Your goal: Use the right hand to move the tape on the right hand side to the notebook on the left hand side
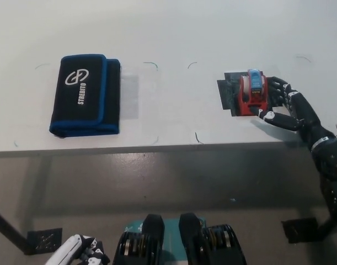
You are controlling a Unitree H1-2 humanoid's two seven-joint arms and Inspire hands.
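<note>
The notebook [85, 95], a black case edged in blue, lies flat on the left part of the white surface [174, 33]; its cover carries a white round logo and the word "STREBITO" printed sideways. The tape [253, 93] is a red dispenser with a blue piece on top, standing on a dark square patch [228, 95] on the right part of the surface, well apart from the notebook. Any writing on the dispenser is too small to read. The black right robot hand [284, 106] is beside the tape on its right, fingers spread and curled toward the red body: the upper fingers touch or nearly touch its right side and one finger reaches along its near corner, but the robot hand has not closed around it and the tape sits flat on the patch. Both the notebook and the tape lie near the front edge of the surface, the tape's patch only a little way back from it. Between the two things the surface is bare apart from thin corner marks drawn on it, and a wide bare band runs behind them to the top of the view. The white left robot hand [80, 251] rests low at the lower left, below the surface; whether it is open or closed cannot be told.
</note>
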